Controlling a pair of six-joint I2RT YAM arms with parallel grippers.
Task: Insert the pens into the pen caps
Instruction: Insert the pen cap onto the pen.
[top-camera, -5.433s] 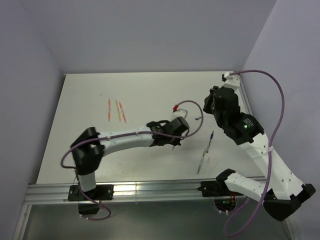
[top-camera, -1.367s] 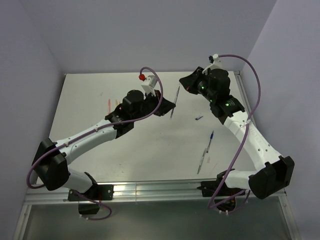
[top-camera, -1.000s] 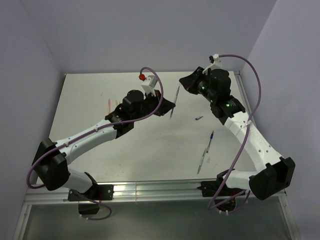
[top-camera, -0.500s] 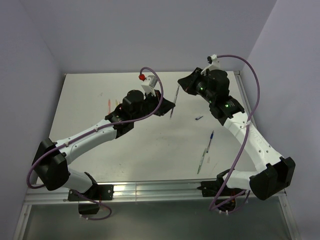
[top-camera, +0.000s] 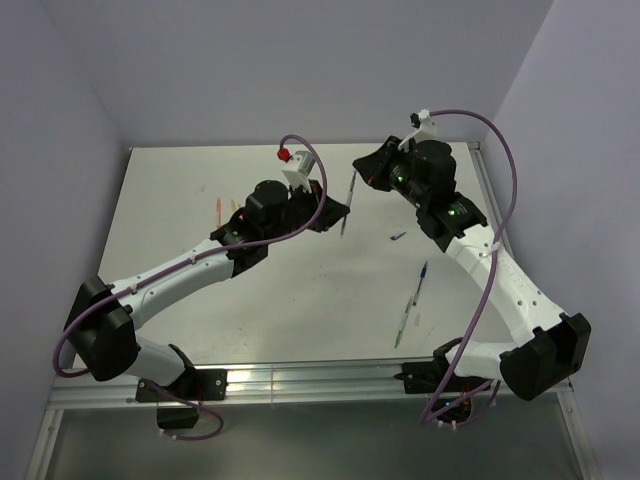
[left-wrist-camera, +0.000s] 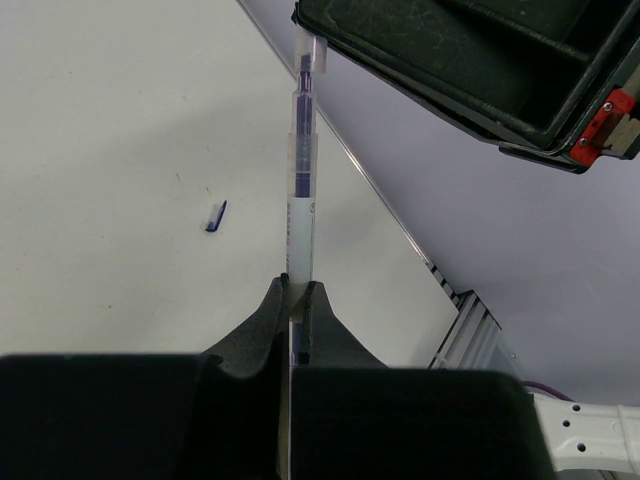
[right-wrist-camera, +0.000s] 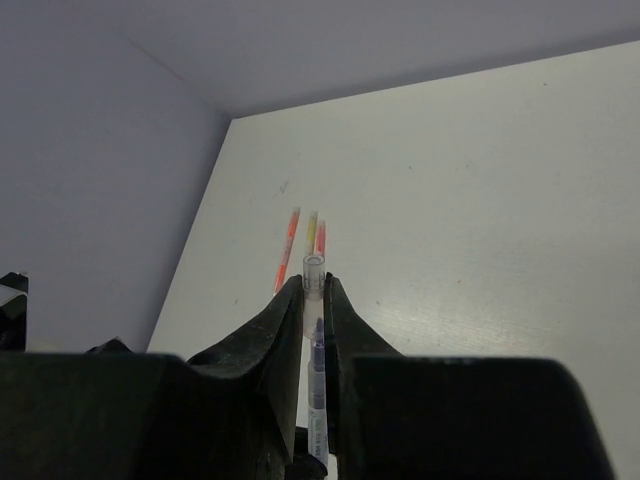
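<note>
White table (top-camera: 300, 300) | pen (left-wrist-camera: 300, 200) aloft — tip toward right pincer (right-wrist-camera: 313, 285) | left pincer (left-wrist-camera: 297, 290) pinches pen | right pincer pinches cap (right-wrist-camera: 314, 268)

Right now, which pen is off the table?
The clear-barrelled pen, gripped by the left gripper, its tip at the cap in the right gripper. The three coloured pens and the two nearer pens lie flat.

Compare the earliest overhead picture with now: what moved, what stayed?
Both arms swung toward the table's far side and met in the air: the left fingers hold a pen, the right fingers hold a clear cap at its tip. The dark blue cap, two pens on the right and three coloured pens on the left lie unmoved.
</note>
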